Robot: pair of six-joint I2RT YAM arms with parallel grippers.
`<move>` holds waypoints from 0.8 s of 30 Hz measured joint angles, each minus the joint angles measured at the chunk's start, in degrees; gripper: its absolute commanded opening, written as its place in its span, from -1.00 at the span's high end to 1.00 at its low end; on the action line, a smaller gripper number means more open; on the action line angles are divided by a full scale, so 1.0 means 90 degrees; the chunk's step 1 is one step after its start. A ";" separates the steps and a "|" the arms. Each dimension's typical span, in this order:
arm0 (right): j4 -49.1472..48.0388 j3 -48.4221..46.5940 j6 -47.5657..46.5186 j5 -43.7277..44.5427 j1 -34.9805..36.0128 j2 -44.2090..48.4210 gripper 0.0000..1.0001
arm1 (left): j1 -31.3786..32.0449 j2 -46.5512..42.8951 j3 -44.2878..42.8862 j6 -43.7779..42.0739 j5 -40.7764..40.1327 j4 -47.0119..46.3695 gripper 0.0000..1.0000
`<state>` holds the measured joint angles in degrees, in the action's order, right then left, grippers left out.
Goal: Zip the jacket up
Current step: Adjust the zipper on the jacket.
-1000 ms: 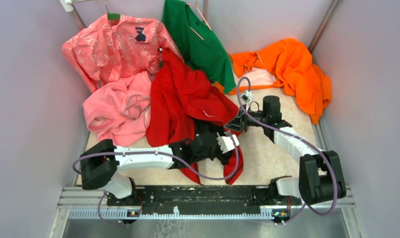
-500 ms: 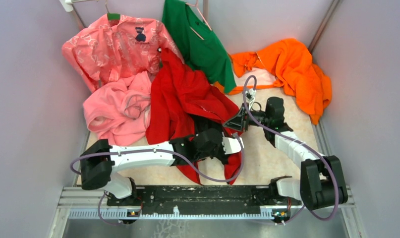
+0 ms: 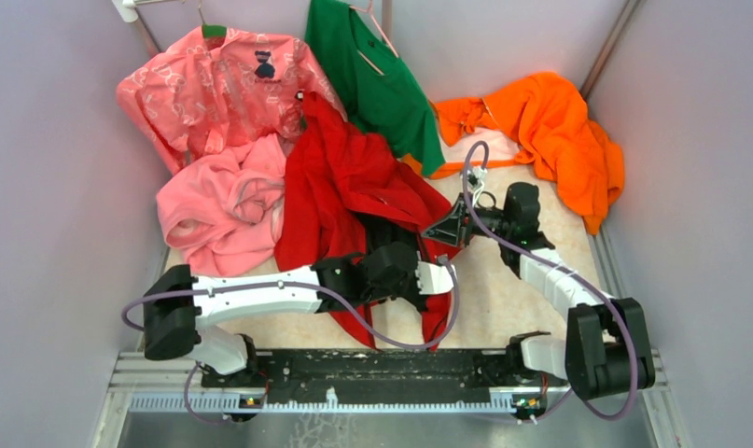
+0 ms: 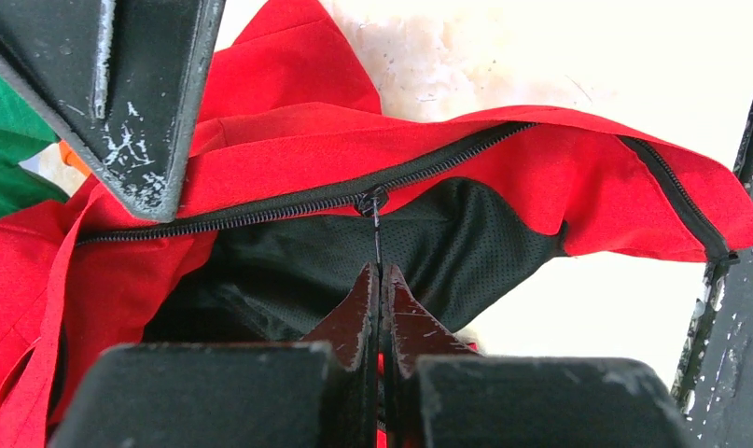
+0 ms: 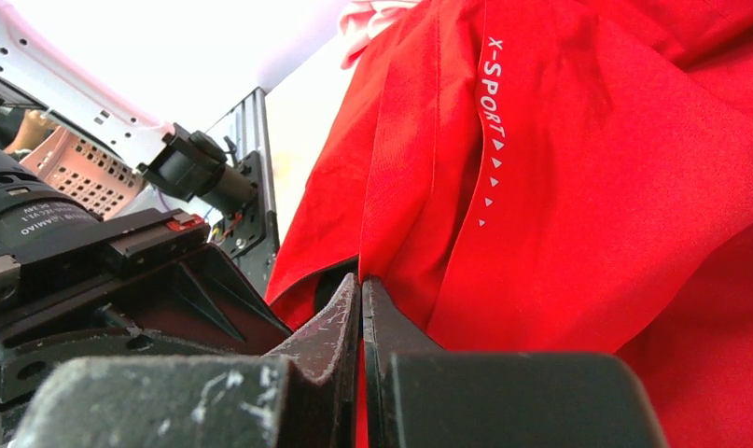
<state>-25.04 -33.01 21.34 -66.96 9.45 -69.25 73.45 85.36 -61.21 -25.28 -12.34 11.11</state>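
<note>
The red jacket [image 3: 354, 191] lies crumpled in the middle of the table, its lower part draped under both arms. In the left wrist view its dark front zipper [image 4: 288, 201] runs across, with black mesh lining [image 4: 456, 243] below it. My left gripper [image 4: 380, 269] is shut on the thin pull tab hanging from the slider [image 4: 373, 200]. My right gripper [image 5: 361, 278] is shut on a folded red edge of the jacket, under the white X-SPORT print [image 5: 492, 65]. From above, the left gripper [image 3: 426, 266] and right gripper [image 3: 444, 231] sit close together at the jacket's right edge.
A pink fleece garment [image 3: 218, 210] lies left of the jacket, a pink patterned shirt [image 3: 214, 89] behind it. A green shirt [image 3: 372, 75] hangs at the back and an orange garment [image 3: 550, 131] lies back right. Grey walls close both sides; a slanted pocket zip [image 4: 680, 205] shows.
The right wrist has risen slightly, keeping its hold on the red edge. The left arm has edged slightly toward the near side. Both grips are unchanged.
</note>
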 measured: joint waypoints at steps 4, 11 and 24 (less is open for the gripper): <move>0.0233 -0.0012 -0.0330 0.0063 0.0002 0.0066 1.00 | 0.0036 -0.0036 -0.0134 -0.0080 -0.0151 0.0243 1.00; 0.1197 -0.0304 -0.1343 0.0488 0.0063 0.0121 1.00 | 0.0019 -0.0236 -0.0568 -0.0209 -0.0015 0.0901 1.00; 0.2011 -0.0393 -0.2001 0.0869 0.0325 0.0185 1.00 | -0.0078 0.0590 -0.1987 -0.0274 0.1239 0.2487 1.00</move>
<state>-6.94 -36.56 3.33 -59.13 12.38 -67.59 72.75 90.67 -79.09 -27.75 -1.19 33.50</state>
